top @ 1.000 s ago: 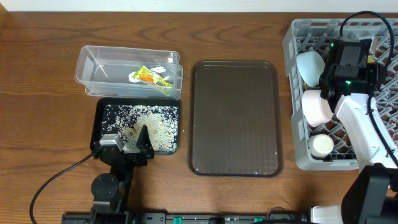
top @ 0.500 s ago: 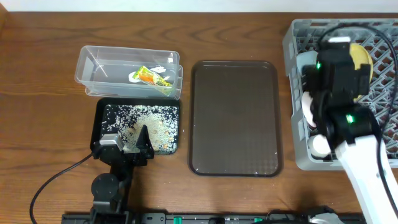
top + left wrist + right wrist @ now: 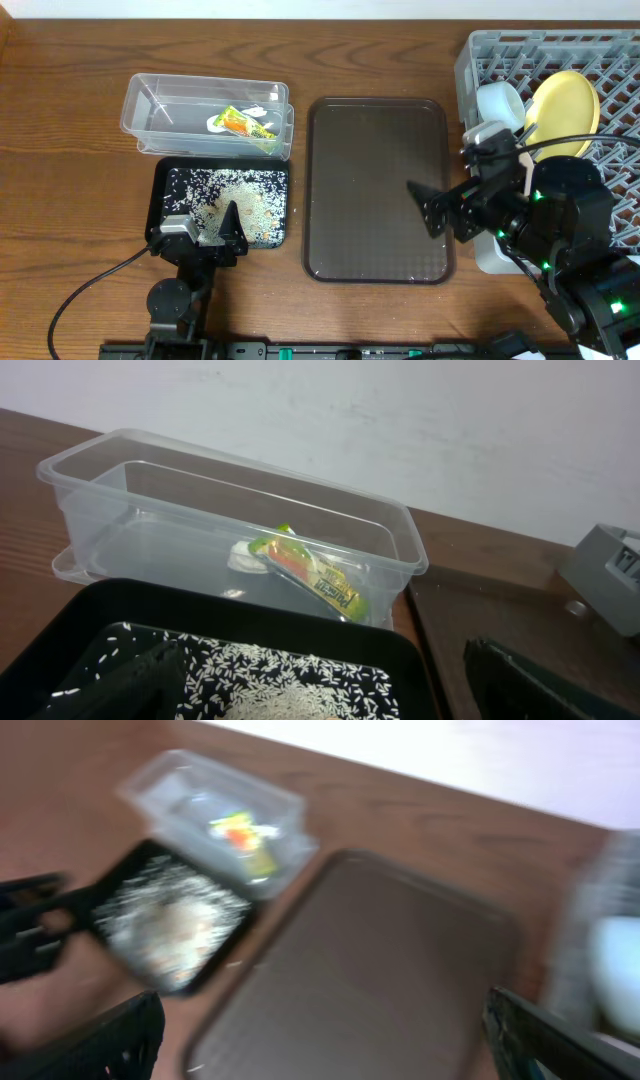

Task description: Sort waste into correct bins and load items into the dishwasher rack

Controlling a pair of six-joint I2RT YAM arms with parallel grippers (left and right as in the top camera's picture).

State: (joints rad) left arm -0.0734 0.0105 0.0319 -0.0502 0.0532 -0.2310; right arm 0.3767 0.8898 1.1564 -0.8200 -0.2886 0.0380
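Note:
The pale yellow plate [image 3: 563, 110] stands on edge in the grey dishwasher rack [image 3: 600, 55], beside a light blue bowl [image 3: 499, 102]. My right arm partly hides a pinkish-white bowl [image 3: 487, 134]. My right gripper [image 3: 441, 186] hovers open and empty over the right side of the brown serving tray. The printed wrapper [image 3: 241, 123] [image 3: 312, 571] lies in the clear tub [image 3: 160, 110] [image 3: 200, 510]. Rice grains [image 3: 235, 195] [image 3: 290, 675] cover the black tray [image 3: 158, 190] [image 3: 250, 618]. My left gripper [image 3: 205, 228] [image 3: 322, 698] rests open at that tray's near edge.
The dark brown serving tray [image 3: 370, 150] [image 3: 380, 970] lies between the bins and the rack. The right wrist view is blurred, with my right gripper [image 3: 325, 1045] over it, and shows the tub [image 3: 215, 805] and black tray [image 3: 165, 920] far left.
My right gripper opened, leaving the yellow plate standing in the rack, and the arm swung out of the rack to the left and toward the front. The left arm stayed still.

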